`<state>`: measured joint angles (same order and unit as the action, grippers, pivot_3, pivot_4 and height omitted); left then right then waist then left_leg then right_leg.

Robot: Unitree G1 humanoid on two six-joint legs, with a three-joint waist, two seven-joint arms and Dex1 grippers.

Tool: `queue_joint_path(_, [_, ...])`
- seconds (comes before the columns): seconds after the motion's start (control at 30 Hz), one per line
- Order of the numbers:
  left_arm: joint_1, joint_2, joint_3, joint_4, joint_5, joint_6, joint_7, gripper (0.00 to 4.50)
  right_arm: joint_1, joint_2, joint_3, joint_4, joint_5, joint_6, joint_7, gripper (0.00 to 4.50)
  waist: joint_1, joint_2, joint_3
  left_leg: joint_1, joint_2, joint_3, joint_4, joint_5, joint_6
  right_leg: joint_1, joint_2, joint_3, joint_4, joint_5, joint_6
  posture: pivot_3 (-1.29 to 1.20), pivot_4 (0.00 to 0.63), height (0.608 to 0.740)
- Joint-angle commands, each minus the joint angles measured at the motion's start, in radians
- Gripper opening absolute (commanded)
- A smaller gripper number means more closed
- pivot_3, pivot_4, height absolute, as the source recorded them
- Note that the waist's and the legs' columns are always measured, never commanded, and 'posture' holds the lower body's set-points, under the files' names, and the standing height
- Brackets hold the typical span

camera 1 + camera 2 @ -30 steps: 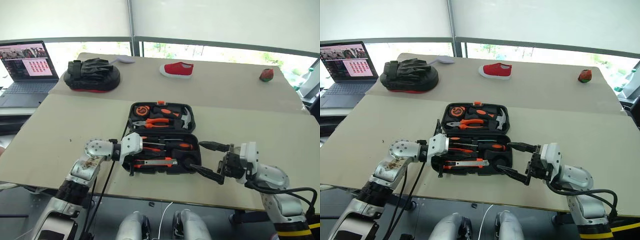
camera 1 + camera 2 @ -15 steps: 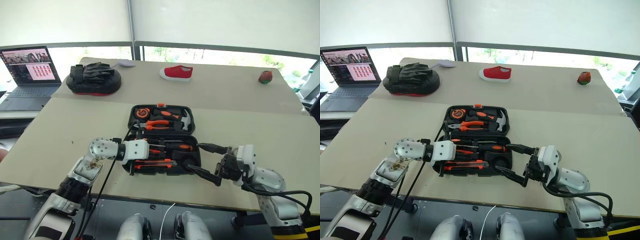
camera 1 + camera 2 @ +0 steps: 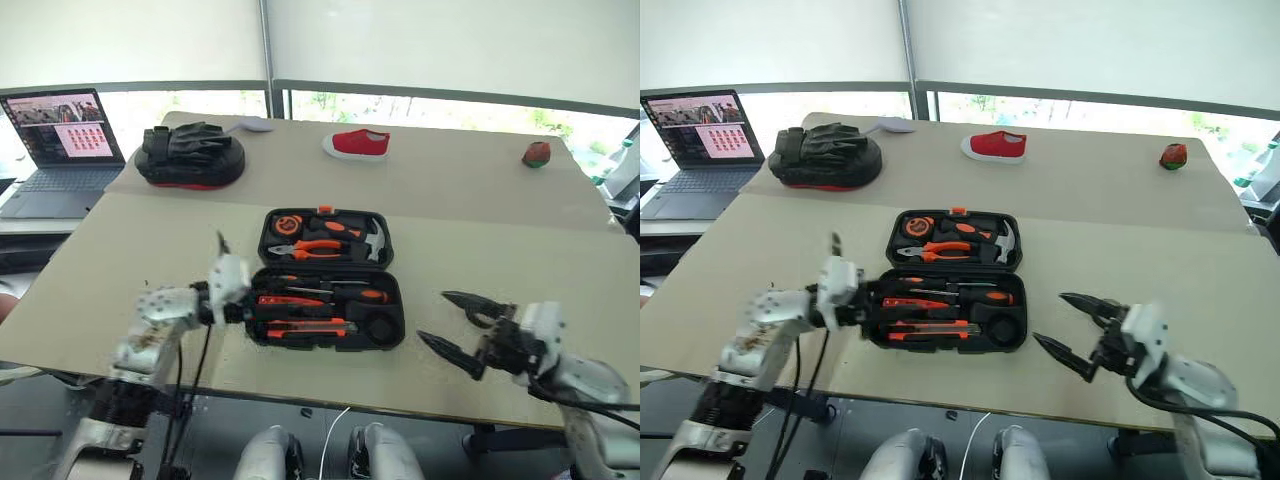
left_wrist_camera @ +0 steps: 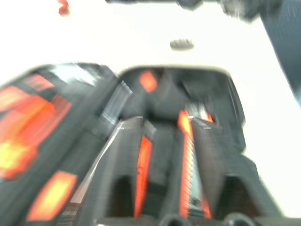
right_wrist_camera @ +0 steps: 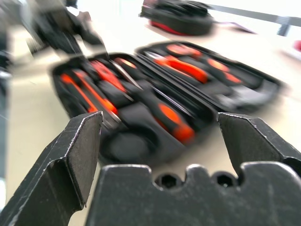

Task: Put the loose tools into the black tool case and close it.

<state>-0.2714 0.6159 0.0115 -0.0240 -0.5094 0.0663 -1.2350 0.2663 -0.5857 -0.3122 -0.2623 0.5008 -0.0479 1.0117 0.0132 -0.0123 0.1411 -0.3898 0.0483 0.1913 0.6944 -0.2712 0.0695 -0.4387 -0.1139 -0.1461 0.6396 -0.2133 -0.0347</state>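
Left hand [image 3: 222, 272], fingers apart and empty, flanks the black tool case [image 3: 330, 277] opposite the released right hand [image 3: 457, 323]; lid open, tools seated, ready for closing.

My two head eyes are looking forward and down over the beige table [image 3: 120, 260], both taking in the open flat black moulded-plastic tool case [image 3: 330, 278]. My left wrist camera is looking close along the case's recesses. My right wrist camera is facing the same case from nearby, between my right gripper's [image 5: 160, 155] spread black fingers [image 5: 70, 160].
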Motion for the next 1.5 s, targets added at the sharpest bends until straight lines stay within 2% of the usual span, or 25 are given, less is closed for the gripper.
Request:
queue_joint_path(0.03, [0.063,0.044,0.105,-0.005,-0.084,0.005,-0.061,3.69,0.093,0.006,-0.123,0.038,-0.027,-0.101,-0.015,4.50,-0.002,0.000,0.000,0.000,0.000,0.000,0.000,0.000,0.000,0.000,0.000,0.000,0.000,0.000,0.000,0.00,0.150,0.740])
queue_joint_path(0.1, [0.098,0.085,0.145,0.026,-0.093,0.010,-0.100,4.41,0.148,0.021,-0.171,0.065,-0.034,-0.134,-0.034,4.50,-0.002,0.000,0.000,0.000,0.000,0.000,0.000,-0.003,-0.003,0.000,0.000,0.000,0.000,0.000,0.000,0.00,0.150,0.740])
queue_joint_path(0.23, [0.146,0.117,0.204,0.116,-0.095,-0.040,-0.165,4.41,0.246,0.037,-0.223,0.146,-0.083,-0.203,-0.046,4.50,-0.001,0.001,0.001,0.001,0.000,0.000,-0.001,-0.006,-0.003,-0.001,0.000,0.000,0.000,-0.002,-0.003,0.00,0.150,0.740])
queue_joint_path(0.37, [0.143,0.082,0.201,0.070,-0.108,-0.039,-0.161,4.41,0.252,-0.016,-0.223,0.147,-0.119,-0.176,-0.062,4.50,-0.001,0.002,0.001,0.000,0.000,-0.001,-0.001,-0.007,-0.003,-0.001,0.000,0.000,-0.003,-0.004,-0.006,0.00,0.150,0.740])
queue_joint_path(0.53, [0.132,0.046,0.148,-0.021,-0.111,0.000,-0.156,4.41,0.098,-0.187,-0.153,0.061,-0.135,0.052,-0.090,4.50,-0.017,0.004,0.003,-0.001,0.000,0.000,-0.001,-0.007,-0.002,0.000,0.000,0.002,-0.007,-0.002,-0.002,0.00,0.150,0.740])
queue_joint_path(0.73, [0.121,0.013,0.084,-0.077,-0.080,-0.008,-0.148,4.41,-0.129,-0.370,0.022,0.070,-0.175,0.306,-0.059,4.50,-0.009,0.004,0.003,-0.001,0.000,-0.001,-0.003,-0.006,-0.003,-0.001,0.002,0.001,-0.007,0.001,0.001,0.00,0.150,0.740])
queue_joint_path(0.93, [0.126,0.012,0.060,-0.100,-0.067,-0.015,-0.146,4.41,-0.259,-0.423,0.172,0.172,-0.258,0.388,-0.030,4.50,0.003,0.004,0.003,-0.005,0.000,-0.001,-0.002,-0.001,-0.001,-0.002,0.001,-0.002,-0.010,0.000,0.001,0.00,0.150,0.740])
queue_joint_path(1.07, [0.141,0.019,0.053,-0.123,-0.062,-0.015,-0.148,4.50,-0.319,-0.452,0.243,0.215,-0.322,0.439,-0.030,3.43,-0.001,0.004,0.003,-0.008,-0.001,-0.001,0.001,-0.002,0.002,-0.003,0.001,-0.002,-0.011,0.002,0.005,0.00,0.150,0.740])
queue_joint_path(1.3, [0.155,0.016,0.059,-0.148,-0.068,-0.009,-0.132,4.50,-0.379,-0.436,0.267,0.232,-0.350,0.387,-0.034,1.05,-0.001,0.003,0.004,-0.008,-0.001,-0.001,0.002,-0.005,-0.003,-0.002,0.000,-0.002,-0.011,0.004,0.007,0.00,0.150,0.740])
queue_joint_path(1.4, [0.155,0.018,0.060,-0.151,-0.070,-0.007,-0.131,4.50,-0.421,-0.456,0.264,0.232,-0.344,0.361,0.007,0.07,-0.001,0.003,0.004,-0.008,-0.001,-0.001,0.002,-0.005,-0.004,-0.003,0.000,-0.002,-0.011,0.004,0.007,0.00,0.150,0.740])
queue_joint_path(1.5, [0.154,0.019,0.059,-0.149,-0.071,-0.008,-0.133,4.50,-0.471,-0.451,0.260,0.194,-0.270,0.364,0.092,0.07,-0.003,0.004,0.004,-0.008,-0.001,-0.001,0.002,-0.004,-0.003,-0.003,0.001,-0.002,-0.011,0.004,0.007,0.00,0.150,0.740])
